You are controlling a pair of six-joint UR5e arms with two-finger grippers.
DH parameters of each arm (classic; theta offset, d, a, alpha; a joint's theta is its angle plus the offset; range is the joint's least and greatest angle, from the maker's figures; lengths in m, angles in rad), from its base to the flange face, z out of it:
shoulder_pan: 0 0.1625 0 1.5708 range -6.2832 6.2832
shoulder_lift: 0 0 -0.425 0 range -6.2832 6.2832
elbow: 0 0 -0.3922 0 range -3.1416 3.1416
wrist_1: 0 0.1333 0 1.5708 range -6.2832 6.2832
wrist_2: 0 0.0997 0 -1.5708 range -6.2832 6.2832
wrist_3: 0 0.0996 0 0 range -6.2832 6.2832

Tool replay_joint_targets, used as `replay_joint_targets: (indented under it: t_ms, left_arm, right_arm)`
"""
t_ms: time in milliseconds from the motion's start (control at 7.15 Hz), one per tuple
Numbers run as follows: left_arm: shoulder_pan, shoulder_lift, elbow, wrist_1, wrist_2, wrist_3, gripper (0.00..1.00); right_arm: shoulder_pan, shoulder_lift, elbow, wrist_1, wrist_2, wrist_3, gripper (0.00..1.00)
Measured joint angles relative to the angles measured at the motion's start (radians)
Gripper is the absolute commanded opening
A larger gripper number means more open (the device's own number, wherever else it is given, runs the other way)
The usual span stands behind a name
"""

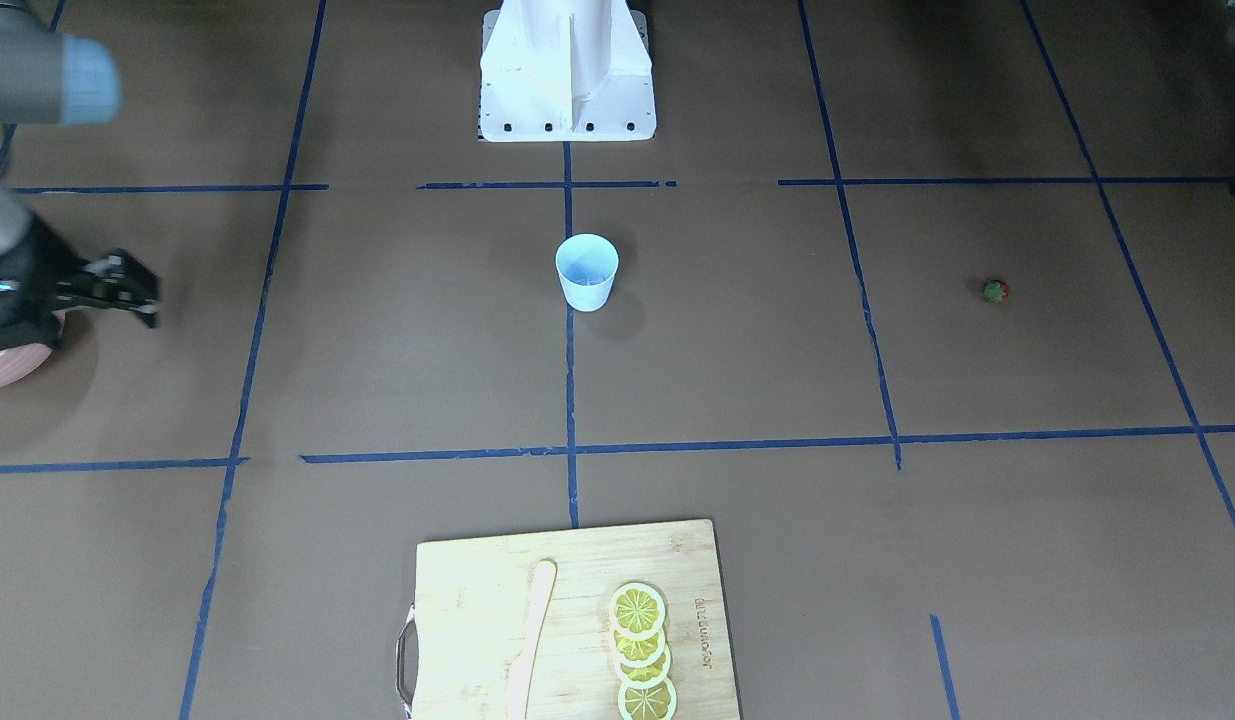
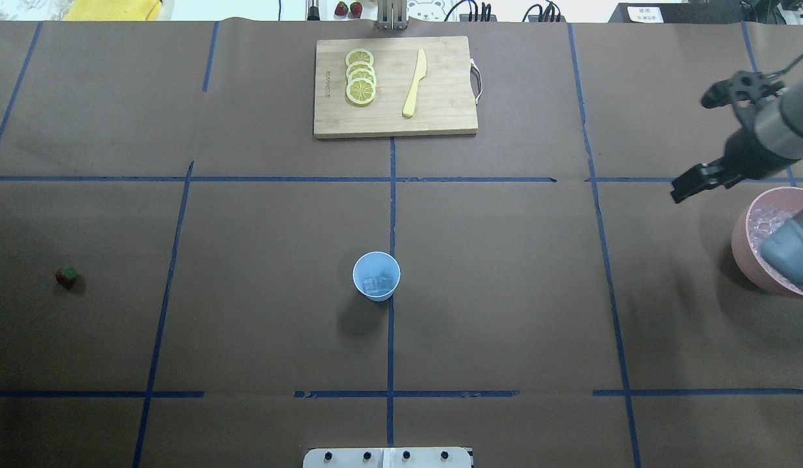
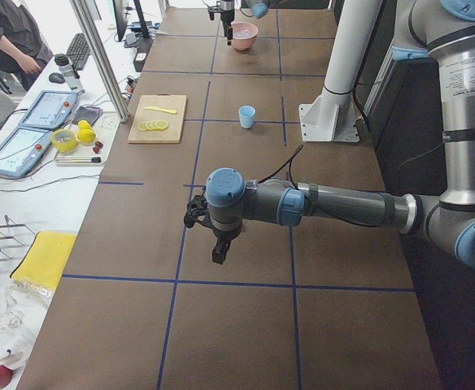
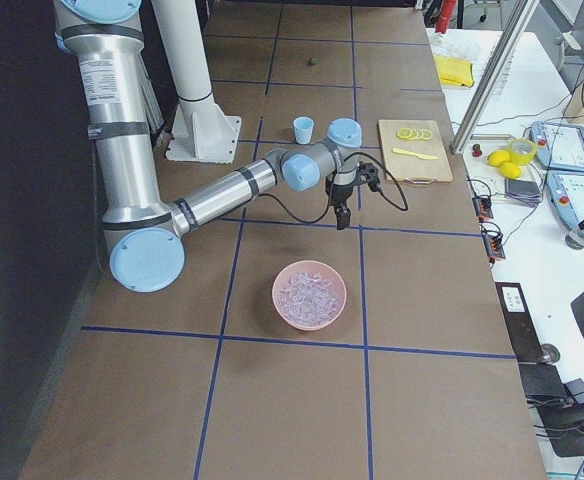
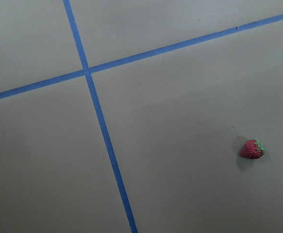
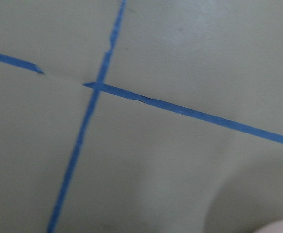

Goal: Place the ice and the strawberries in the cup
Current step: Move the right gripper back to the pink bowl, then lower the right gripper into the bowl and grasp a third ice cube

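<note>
The pale-blue cup [image 2: 359,287] stands upright at the table's middle, with a few clear ice cubes [image 2: 377,283] inside; it also shows in the front view [image 1: 586,292]. More ice [image 2: 765,224] fills the pink bowl [image 2: 740,227] at the right edge. The strawberry [image 2: 66,277] lies alone at the far left, and shows in the left wrist view [image 5: 252,149]. My right gripper [image 2: 684,188] hangs above the table just beyond the bowl, jaws apart and empty [image 1: 149,300]. My left gripper [image 3: 220,252] shows only in the left side view; I cannot tell its state.
A wooden cutting board [image 2: 440,117] at the far middle holds lemon slices [image 2: 361,84] and a yellow knife [image 2: 415,83]. The white robot base [image 1: 567,70] stands in front of the cup. The right arm's elbow [image 2: 794,253] hangs over the bowl.
</note>
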Motion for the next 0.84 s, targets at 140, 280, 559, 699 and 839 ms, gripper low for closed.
replay_joint_targets:
  t_ms: [140,280,559,699,839]
  left_arm:
    - [0.000,0.000,0.000,0.000,0.000,0.000,1.00]
    - [0.001,0.000,-0.001,0.000,0.000,0.000,1.00]
    - [0.001,0.000,-0.001,0.000,0.000,0.000,1.00]
    - [0.001,0.000,-0.001,0.000,0.000,0.000,1.00]
    - [0.002,0.000,-0.001,0.000,-0.001,0.000,1.00]
  right_arm:
    - [0.070,-0.082,0.000,0.020,0.025,-0.134,0.99]
    - [0.112,-0.143,0.001,0.028,0.035,-0.233,0.99]
    - [0.140,-0.206,0.002,0.031,0.038,-0.310,0.99]
    - [0.142,-0.219,0.000,0.032,0.037,-0.317,0.99]
    - [0.142,-0.229,-0.002,0.032,0.035,-0.319,0.98]
